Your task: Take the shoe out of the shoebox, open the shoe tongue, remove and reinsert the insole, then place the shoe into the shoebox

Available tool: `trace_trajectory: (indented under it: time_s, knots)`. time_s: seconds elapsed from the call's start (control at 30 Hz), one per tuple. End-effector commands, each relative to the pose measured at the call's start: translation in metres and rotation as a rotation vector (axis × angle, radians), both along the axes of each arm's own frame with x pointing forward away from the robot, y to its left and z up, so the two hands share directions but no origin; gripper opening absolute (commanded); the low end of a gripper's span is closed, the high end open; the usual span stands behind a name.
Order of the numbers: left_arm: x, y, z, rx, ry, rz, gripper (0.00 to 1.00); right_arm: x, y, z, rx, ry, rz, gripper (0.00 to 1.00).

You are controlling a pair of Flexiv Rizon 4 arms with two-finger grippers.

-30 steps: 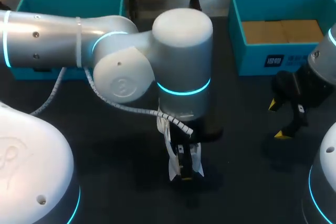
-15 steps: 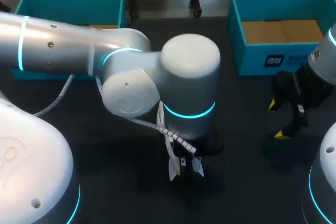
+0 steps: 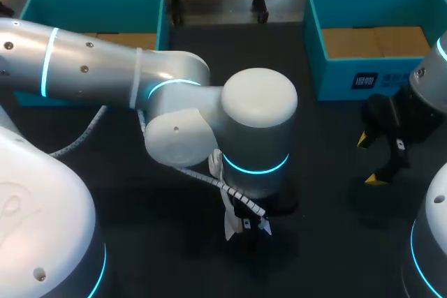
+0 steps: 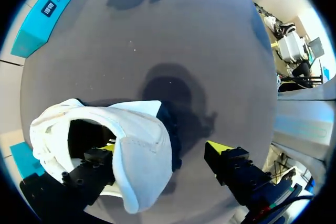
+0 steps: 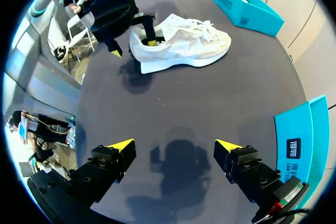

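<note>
While the left gripper (image 4: 164, 149) stands wide open, one yellow-tipped finger sits inside the heel opening of the white shoe (image 4: 139, 129) and the other hangs outside, clear of the heel, so the heel wall lies between the fingers without being pinched. The shoe rests on its sole on the dark table (image 5: 210, 103), its toe pointing away from this gripper. Above it, the left arm (image 3: 105, 68) comes in low across the table and its wrist turns straight down over the shoe. The right gripper (image 5: 175, 148) is also spread wide and holds nothing; it hangs over bare table with its fingers slanting down, and the shoe lies well ahead of it. A teal box (image 5: 302, 129) stands just beside it. Beyond the shoe sits a second teal box (image 5: 247, 6).
</note>
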State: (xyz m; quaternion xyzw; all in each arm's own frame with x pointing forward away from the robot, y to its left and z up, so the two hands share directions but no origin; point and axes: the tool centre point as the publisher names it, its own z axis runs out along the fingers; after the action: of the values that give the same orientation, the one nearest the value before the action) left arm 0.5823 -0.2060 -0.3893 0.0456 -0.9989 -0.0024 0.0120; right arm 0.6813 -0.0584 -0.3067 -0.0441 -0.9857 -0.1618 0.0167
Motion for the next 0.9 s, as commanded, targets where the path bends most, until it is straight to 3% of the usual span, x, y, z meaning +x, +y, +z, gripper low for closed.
trace_trajectory:
  time_s: [0.03, 0.1, 0.13, 0.2, 0.23, 0.6, 0.9]
  knots:
    - [-0.001, -0.002, -0.006, 0.004, -0.009, 0.006, 0.87, -0.001, 0.000, -0.001, -0.002, -0.002, -0.001, 1.00]
    - [-0.001, -0.003, -0.007, 0.005, -0.009, 0.007, 0.69, -0.001, 0.000, -0.001, -0.002, -0.002, -0.001, 1.00]
    - [-0.001, -0.003, -0.008, 0.007, -0.010, 0.009, 0.49, -0.001, 0.000, -0.001, -0.002, -0.002, -0.001, 1.00]
    - [-0.001, -0.003, -0.008, 0.009, -0.010, 0.011, 0.27, -0.001, 0.000, -0.001, -0.002, -0.002, -0.001, 1.00]
    - [-0.001, -0.003, -0.008, 0.010, -0.009, 0.012, 0.00, -0.001, 0.000, -0.001, -0.002, -0.002, -0.001, 1.00]
    - [0.001, 0.005, -0.002, 0.005, 0.012, 0.018, 0.00, -0.001, 0.000, -0.001, -0.002, -0.002, -0.001, 1.00]
    - [0.015, 0.024, 0.034, -0.016, 0.033, -0.003, 0.00, -0.001, 0.000, -0.001, -0.002, -0.002, -0.001, 1.00]
